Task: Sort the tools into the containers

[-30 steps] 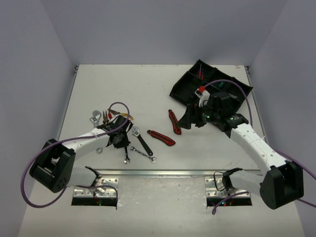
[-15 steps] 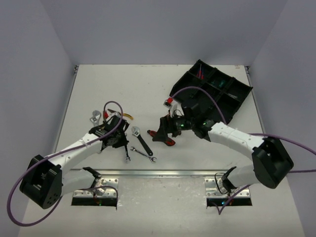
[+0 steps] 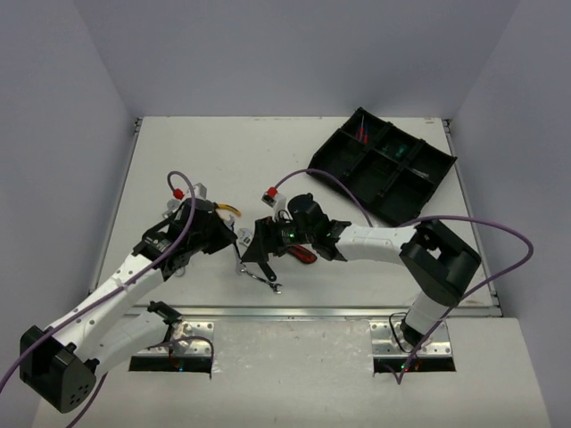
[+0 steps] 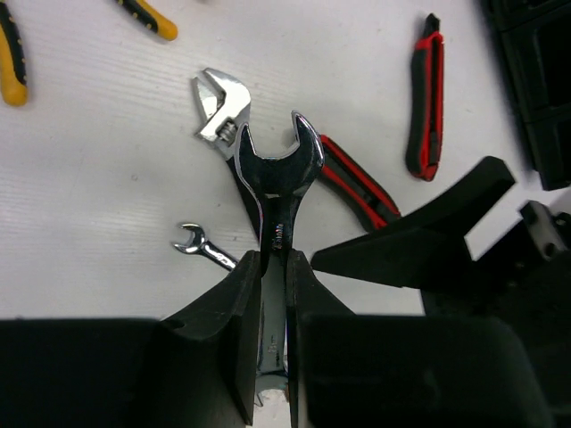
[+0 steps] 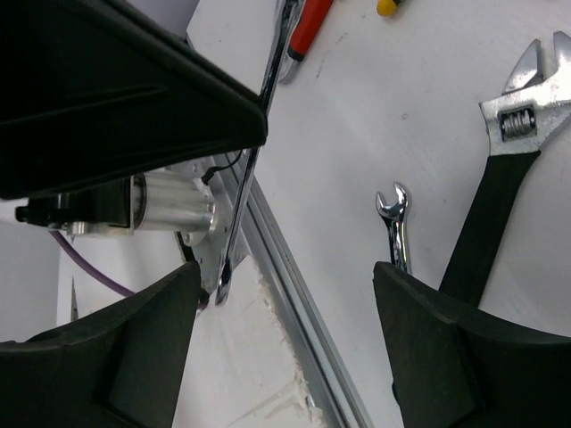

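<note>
Left of centre, the left gripper (image 4: 275, 260) clamps a silver open-ended wrench (image 4: 277, 169), the right gripper (image 5: 285, 269) gapes open — it should straddle the held wrench, missing the black-handled adjustable wrench (image 5: 500, 192).

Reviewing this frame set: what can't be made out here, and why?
- Top external: contents of the organiser tray, too small to name.
- Left wrist: lower end of the open-end wrench, hidden inside the shut jaws of the left gripper.
- Right wrist: handle end of the adjustable wrench, behind a finger of the right gripper.
</note>
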